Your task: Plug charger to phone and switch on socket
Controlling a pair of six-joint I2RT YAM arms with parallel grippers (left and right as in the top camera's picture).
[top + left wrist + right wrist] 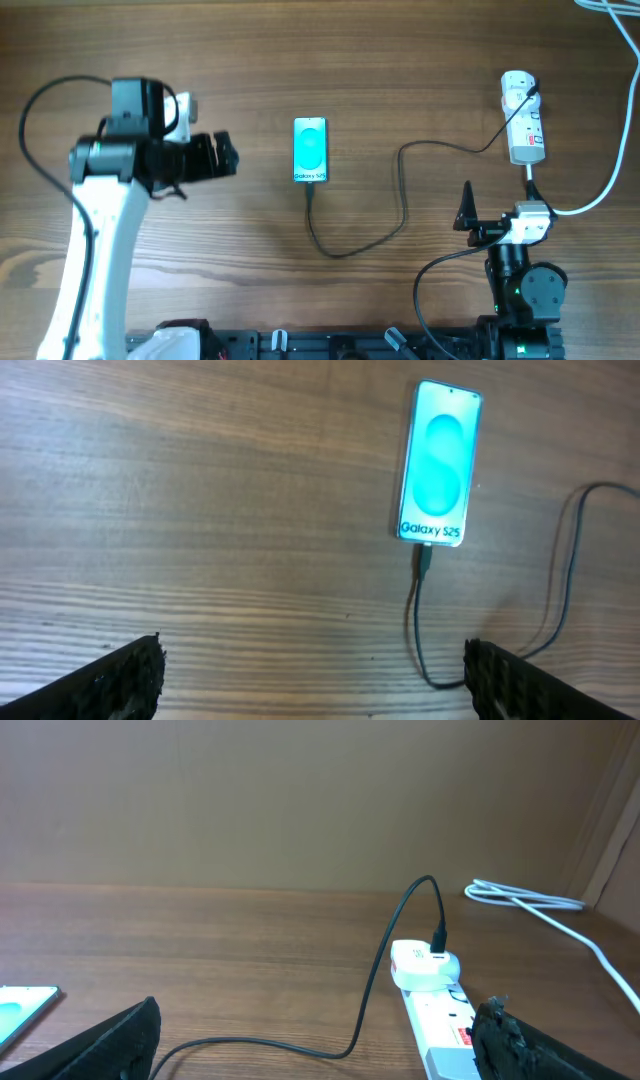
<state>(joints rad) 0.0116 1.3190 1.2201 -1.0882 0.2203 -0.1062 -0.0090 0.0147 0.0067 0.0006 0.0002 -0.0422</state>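
Note:
The phone (310,150) lies flat mid-table, cyan screen lit; it also shows in the left wrist view (440,463) and at the left edge of the right wrist view (22,1007). The charger cable (400,195) has its tip at the phone's bottom edge (424,560) and loops right to the socket. The socket (523,130) is a white power strip at the right with a white adapter in it (425,965). My left gripper (222,155) is open, left of the phone. My right gripper (468,212) is open, in front of the socket.
A thick white cord (615,170) runs from the socket's near end up the right edge of the table (525,900). A wall stands behind the table in the right wrist view.

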